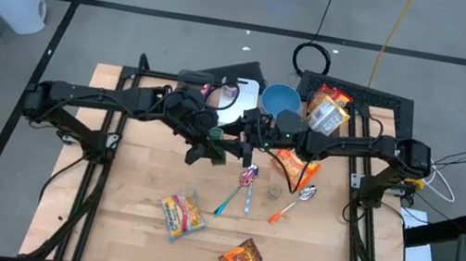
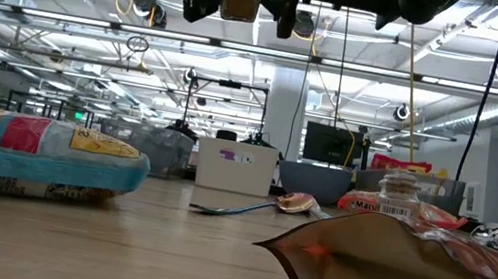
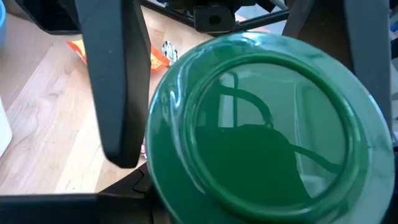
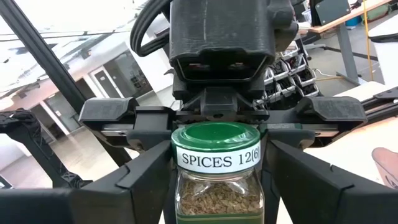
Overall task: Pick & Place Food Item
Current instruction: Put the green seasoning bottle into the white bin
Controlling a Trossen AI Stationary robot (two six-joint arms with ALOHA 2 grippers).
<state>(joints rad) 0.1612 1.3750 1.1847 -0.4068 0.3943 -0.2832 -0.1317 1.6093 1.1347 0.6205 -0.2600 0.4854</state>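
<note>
A round green lid [image 3: 267,130] fills most of the view, glossy and tilted, set between the left gripper's [image 3: 249,118] dark jaws. Behind it lies pale wooden surface [image 3: 43,124] with an orange packet [image 3: 152,59].

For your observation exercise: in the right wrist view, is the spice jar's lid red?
No, the lid of the jar is green, above a label reading SPICES.
</note>
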